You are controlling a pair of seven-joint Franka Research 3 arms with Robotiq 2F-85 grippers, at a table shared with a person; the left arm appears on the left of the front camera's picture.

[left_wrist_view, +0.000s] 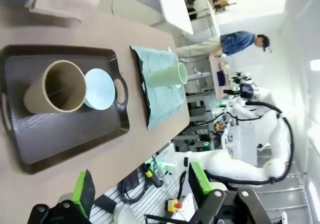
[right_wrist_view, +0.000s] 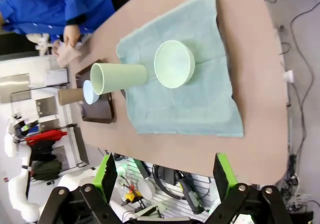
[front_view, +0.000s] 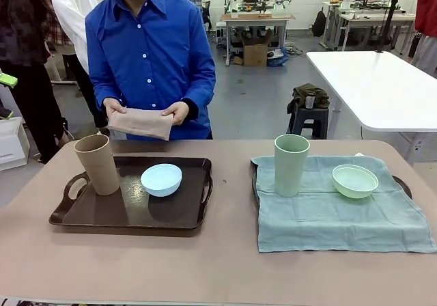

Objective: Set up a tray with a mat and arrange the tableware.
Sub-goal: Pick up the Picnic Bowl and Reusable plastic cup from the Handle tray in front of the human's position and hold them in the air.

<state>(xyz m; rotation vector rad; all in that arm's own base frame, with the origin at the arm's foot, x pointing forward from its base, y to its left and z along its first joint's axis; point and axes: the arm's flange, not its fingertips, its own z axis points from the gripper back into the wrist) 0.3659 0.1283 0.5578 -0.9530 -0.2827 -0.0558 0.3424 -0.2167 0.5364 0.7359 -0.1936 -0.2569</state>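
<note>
brown tray [front_view: 130,214] on my left carries the tan cup [front_view: 97,164] upright, with the light blue bowl [front_view: 161,179] just beside it. to the right, the pale green cup [front_view: 291,164] and pale green bowl [front_view: 355,181] stand apart on a teal cloth [front_view: 328,217] draped over a second tray [front_view: 404,185]. the person [front_view: 150,53] opposite me holds a folded tan mat [front_view: 140,123]. my left gripper [left_wrist_view: 141,186] and right gripper [right_wrist_view: 166,179] are both spread wide, holding nothing.
</note>
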